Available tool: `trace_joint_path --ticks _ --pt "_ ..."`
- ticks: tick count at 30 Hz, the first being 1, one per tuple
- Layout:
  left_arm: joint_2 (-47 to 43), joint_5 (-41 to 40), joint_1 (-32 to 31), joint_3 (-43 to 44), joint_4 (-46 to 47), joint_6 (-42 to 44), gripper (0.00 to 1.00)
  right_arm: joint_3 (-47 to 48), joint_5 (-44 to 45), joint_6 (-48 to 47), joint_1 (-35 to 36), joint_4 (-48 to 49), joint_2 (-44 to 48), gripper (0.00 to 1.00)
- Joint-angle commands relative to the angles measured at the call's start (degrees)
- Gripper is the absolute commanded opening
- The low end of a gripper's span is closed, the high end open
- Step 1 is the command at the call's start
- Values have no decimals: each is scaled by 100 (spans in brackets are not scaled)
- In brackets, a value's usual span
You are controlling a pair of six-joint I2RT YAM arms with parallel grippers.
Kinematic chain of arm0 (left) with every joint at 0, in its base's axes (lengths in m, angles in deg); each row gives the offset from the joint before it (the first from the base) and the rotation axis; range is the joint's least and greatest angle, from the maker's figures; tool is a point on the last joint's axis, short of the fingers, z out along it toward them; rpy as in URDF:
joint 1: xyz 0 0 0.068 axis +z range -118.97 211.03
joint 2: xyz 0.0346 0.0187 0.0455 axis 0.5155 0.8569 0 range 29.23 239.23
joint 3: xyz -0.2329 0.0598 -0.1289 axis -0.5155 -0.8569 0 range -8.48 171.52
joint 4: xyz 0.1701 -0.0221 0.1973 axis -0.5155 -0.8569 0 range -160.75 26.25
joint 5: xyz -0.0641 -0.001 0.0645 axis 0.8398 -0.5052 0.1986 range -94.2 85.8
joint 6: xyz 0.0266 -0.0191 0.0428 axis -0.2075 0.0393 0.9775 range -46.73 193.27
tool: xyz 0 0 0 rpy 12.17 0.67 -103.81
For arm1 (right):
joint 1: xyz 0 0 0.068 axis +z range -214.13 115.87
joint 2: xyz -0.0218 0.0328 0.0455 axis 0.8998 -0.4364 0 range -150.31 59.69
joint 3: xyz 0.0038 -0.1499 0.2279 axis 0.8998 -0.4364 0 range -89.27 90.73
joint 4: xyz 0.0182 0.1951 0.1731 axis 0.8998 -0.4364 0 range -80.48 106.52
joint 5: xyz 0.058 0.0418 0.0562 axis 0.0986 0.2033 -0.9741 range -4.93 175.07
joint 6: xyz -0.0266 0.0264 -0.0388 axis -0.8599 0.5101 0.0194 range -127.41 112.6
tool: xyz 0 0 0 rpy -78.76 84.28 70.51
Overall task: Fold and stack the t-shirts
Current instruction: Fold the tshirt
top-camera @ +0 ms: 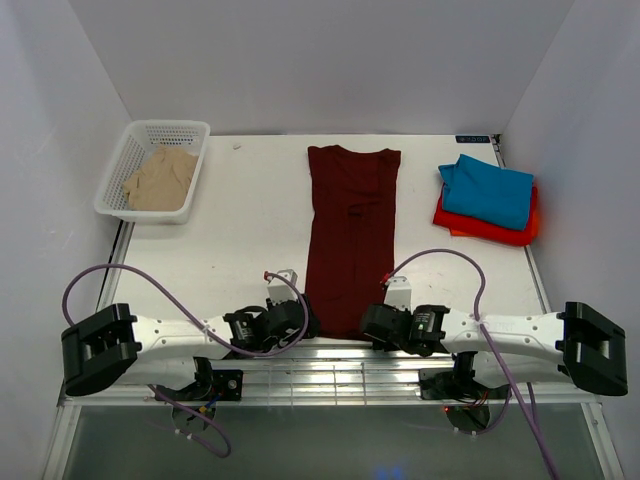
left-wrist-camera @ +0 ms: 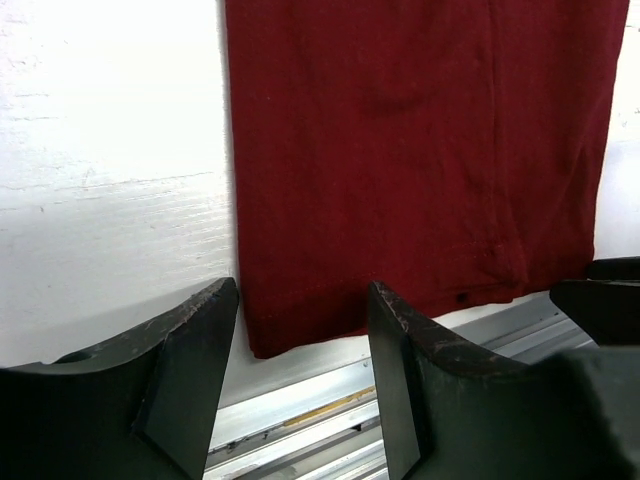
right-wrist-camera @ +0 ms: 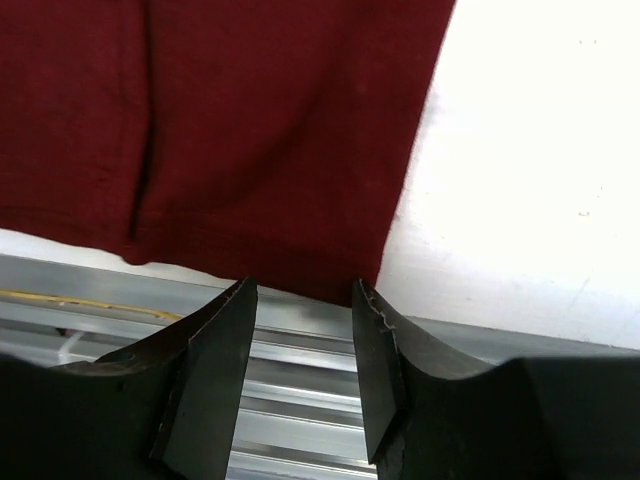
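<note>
Table [top-camera: 250, 230]: white, walls [top-camera: 300, 60] on three sides.
Maroon t-shirt [top-camera: 350, 240]: flat, hem at near edge.
Left gripper [left-wrist-camera: 302, 300]: fingers apart, empty.
Right gripper [right-wrist-camera: 304, 290]: same.

Right hand [right-wrist-camera: 303, 292], fingers apart, just below maroon t-shirt [right-wrist-camera: 250, 130] hem corner, white table [right-wrist-camera: 530, 200], metal rail [right-wrist-camera: 90, 312]

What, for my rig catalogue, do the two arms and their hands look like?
The left arm and right arm have white links between chunky black joints. A lilac cable loops along each. The left hand and right hand each have two black wedge-shaped fingers, scuffed pale at the edges.
</note>
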Motion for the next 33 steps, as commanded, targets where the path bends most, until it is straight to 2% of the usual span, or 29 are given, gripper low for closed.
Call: trace_joint_path --ticks 1,11,19,24,30,33 --pt "125 25 -156 -159 -243 -306 65 -116 339 624 104 -267 31 49" --pt "283 -106 -358 -115 -497 -613 60 -451 278 730 113 -21 207 49" --pt "204 -502 -402 35 -989 -692 59 -38 576 686 200 -495 216 48" --pt "292 -494 -402 -27 -1034 -789 59 -116 612 800 200 -627 216 48" --pt "362 -432 -402 -71 -1016 -868 56 -371 506 818 200 -329 181 48" --pt "353 -423 -411 -62 -999 -860 51 -398 471 713 200 -118 93 48"
